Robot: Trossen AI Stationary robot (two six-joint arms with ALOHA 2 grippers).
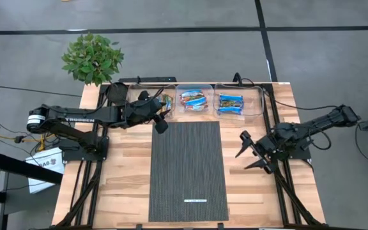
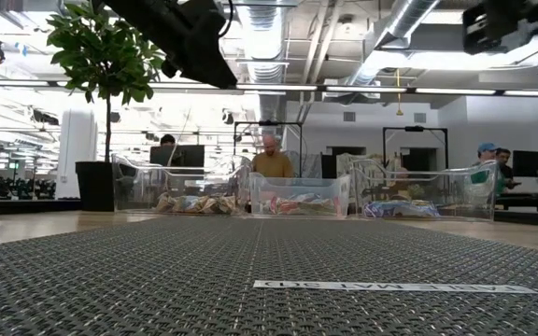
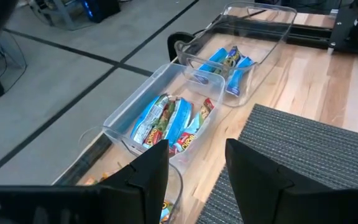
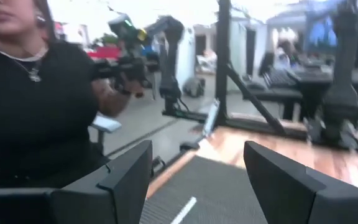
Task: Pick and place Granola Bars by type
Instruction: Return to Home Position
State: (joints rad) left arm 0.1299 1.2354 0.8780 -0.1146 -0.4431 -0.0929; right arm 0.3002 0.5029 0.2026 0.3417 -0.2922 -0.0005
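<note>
Granola bars lie in three clear bins along the table's far edge. Tan-orange bars fill the left bin, which my left arm partly hides in the high view. Blue and orange-red bars lie in the middle bin, bright blue ones in the right bin. My left gripper hovers open and empty over the left bin's near right corner. My right gripper hangs open and empty at the mat's right side.
A dark woven mat with a thin white strip mark covers the table's middle. A potted plant stands beyond the far left corner. A person in black shows in the right wrist view, others beyond the bins in the low view.
</note>
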